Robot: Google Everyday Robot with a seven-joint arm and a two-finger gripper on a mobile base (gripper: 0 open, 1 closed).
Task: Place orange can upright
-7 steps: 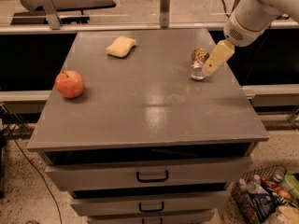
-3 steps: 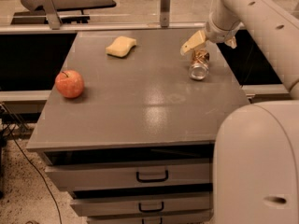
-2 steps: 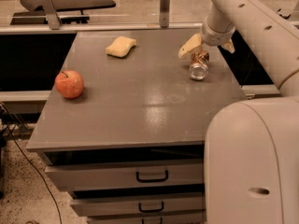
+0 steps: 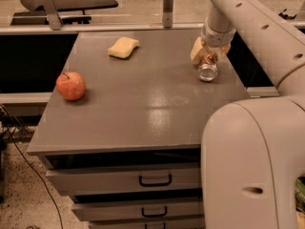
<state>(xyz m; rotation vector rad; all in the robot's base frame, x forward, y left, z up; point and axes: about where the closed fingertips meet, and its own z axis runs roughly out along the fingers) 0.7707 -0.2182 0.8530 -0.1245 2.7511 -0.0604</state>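
The orange can [image 4: 208, 67] lies on its side near the right edge of the grey cabinet top [image 4: 143, 104], with a shiny silver end facing me. My gripper [image 4: 208, 51] has come down from above at the can's far end. Its tan fingers [image 4: 196, 49] stand one on each side of the can, close to it, and look open. The arm reaches in from the upper right, and its large pale housing fills the lower right of the view.
A red-orange apple [image 4: 71, 86] sits near the left edge. A yellow sponge [image 4: 123, 47] lies at the back middle. Drawers [image 4: 155, 180] are below the top. A rail and posts run behind the cabinet.
My gripper has moved from beside the can to over it and now straddles its far end. The can has shifted slightly right; the apple and sponge have not moved.
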